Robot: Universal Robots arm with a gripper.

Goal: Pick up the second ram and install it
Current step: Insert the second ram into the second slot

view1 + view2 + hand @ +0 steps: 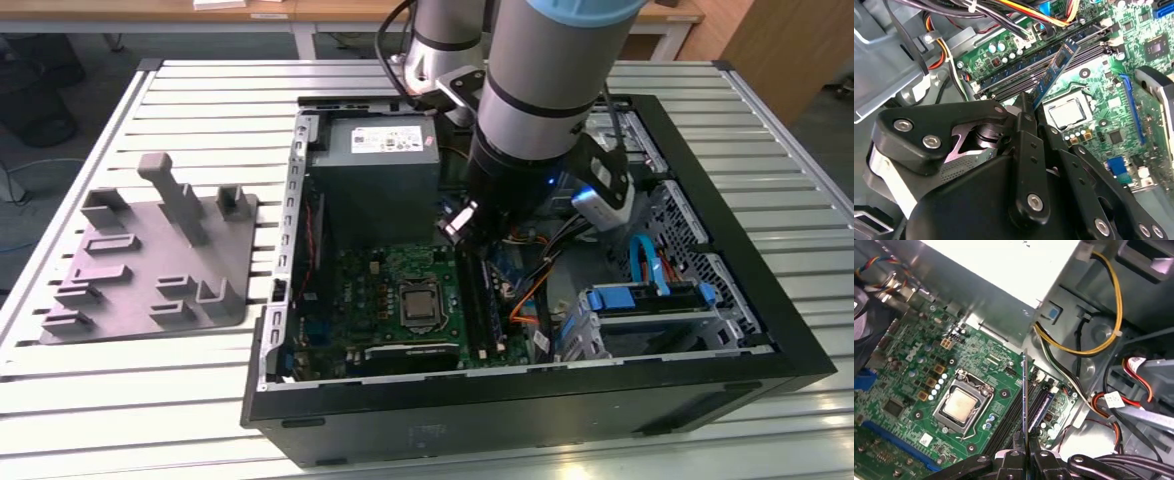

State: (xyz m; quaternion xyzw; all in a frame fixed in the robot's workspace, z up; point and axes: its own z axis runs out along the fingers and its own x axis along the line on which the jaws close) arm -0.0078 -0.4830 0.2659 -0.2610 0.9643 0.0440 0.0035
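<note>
one gripper (1025, 454) pinching second ram (1024, 395), over motherboard (904, 390)

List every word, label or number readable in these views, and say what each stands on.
Nothing reads clearly.
White label on the power supply: print too small.
Cable tag: blurred.
Motherboard markings: too small.
Second ram, held in the end effector: chip print illegible.

loc: robot lab/wkshop — slatted metal bench (200, 90) | open PC case (534, 415) on it | wood desks (134, 10) in bkgd
</note>
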